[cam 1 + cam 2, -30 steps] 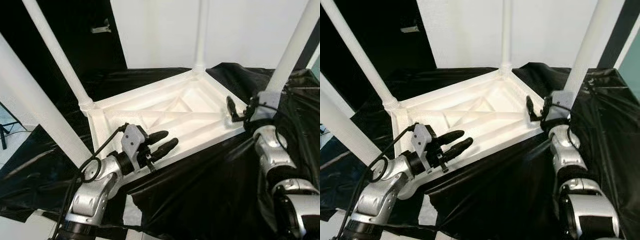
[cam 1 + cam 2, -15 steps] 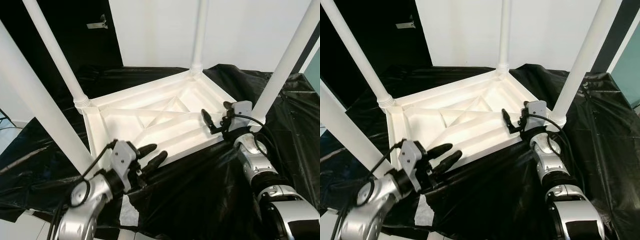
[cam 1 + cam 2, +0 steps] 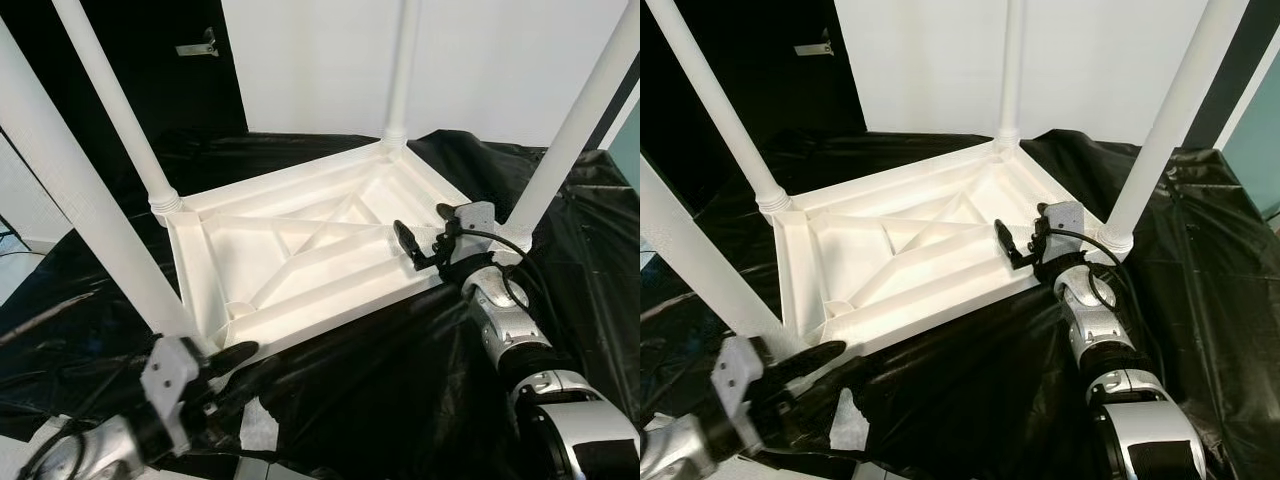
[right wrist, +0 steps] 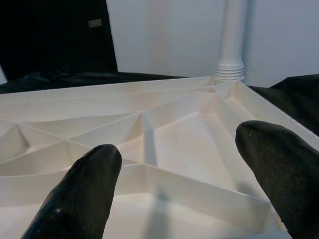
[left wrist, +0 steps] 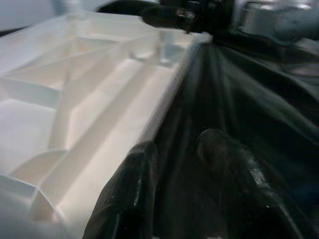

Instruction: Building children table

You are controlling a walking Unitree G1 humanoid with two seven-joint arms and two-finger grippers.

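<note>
Left eye view: the white children's table (image 3: 300,250) lies upside down mid-frame on black plastic sheeting (image 3: 400,390), all four legs (image 3: 110,120) in and pointing up. Right pincer (image 3: 420,245) hovers at the frame's right rim, left pincer (image 3: 235,362) sits low at bottom left, just off the near edge

Left wrist view: left pincer fingers (image 5: 124,199) are a little apart, holding nothing, beside the rim

Right wrist view: right pincer fingers (image 4: 79,194) spread wide over the ribbed underside (image 4: 149,139)

Looks like light, stiff, slick plastic, so I'd grab the rim or a leg near its socket
</note>
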